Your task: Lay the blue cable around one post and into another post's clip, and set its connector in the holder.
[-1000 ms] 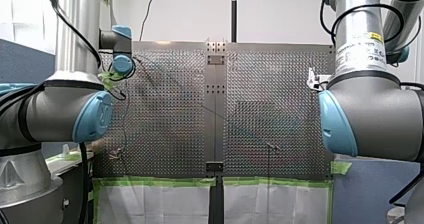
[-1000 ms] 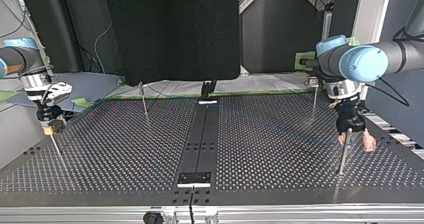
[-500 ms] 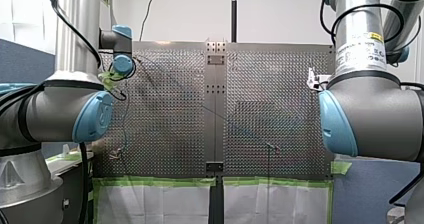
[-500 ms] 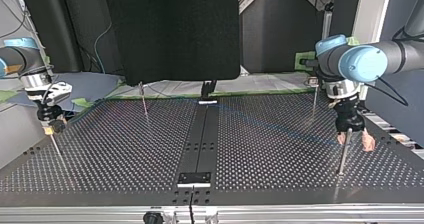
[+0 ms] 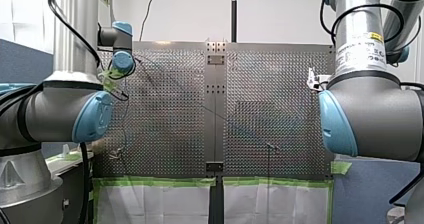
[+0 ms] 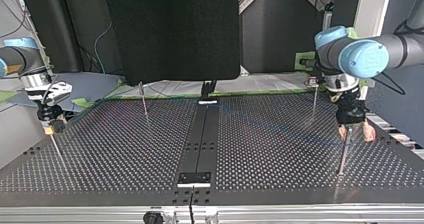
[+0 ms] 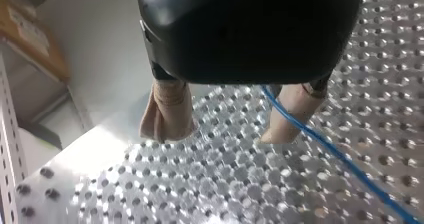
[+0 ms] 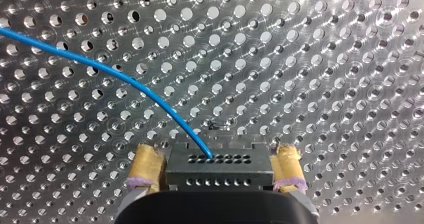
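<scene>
Black connector (image 8: 220, 173), clamped crosswise in my right gripper (image 8: 215, 159) (left gripper (image 7: 223, 131) spread), faces ahead.

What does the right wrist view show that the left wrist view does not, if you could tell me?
Only the right wrist view shows the dark connector, held between the yellow pads of my right gripper, with the blue cable leaving one of its holes. Only the left wrist view shows my left gripper, its beige-padded fingers apart with nothing clamped, the cable passing beside one finger, and an edge of the perforated table. Both show the blue cable running over the perforated table.
</scene>
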Motion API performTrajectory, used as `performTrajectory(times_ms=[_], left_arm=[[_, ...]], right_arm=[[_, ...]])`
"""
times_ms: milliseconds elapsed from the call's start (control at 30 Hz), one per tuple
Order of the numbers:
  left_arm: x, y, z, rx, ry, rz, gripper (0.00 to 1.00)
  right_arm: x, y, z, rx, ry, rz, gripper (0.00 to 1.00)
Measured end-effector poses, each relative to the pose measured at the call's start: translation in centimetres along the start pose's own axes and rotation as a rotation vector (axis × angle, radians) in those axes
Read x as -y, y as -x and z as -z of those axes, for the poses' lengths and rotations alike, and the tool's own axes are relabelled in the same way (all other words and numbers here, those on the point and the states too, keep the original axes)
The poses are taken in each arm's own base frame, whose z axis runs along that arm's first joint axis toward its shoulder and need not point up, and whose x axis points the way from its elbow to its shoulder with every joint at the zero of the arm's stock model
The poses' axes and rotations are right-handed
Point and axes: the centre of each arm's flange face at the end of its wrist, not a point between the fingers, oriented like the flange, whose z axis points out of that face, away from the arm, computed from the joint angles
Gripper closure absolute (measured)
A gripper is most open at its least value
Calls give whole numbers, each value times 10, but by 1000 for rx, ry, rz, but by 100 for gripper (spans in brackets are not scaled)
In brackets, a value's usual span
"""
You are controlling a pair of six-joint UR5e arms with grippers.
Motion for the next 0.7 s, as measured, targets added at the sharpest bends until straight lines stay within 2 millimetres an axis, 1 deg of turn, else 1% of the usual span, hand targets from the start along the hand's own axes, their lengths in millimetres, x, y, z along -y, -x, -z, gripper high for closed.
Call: performTrajectory(times_ms=[133,200,300,433,533,700], left_arm=[[-11,-4,8,-13,25,28,0],[-13,-5,11,-16,28,37,0],[-11,-3,18,-20,17,40,0],[-1,2,28,-25,-11,53,0],[3,2,34,-39,-28,68,0],[-1,-1,41,-56,-25,71,0]], right_arm=[[0,0,0,0,0,1,5],[0,0,0,0,1,1,5],[0,0,0,0,1,1,5],[0,0,0,0,1,2,5],[0,0,0,1,3,3,5],[-1,0,0,2,4,3,5]])
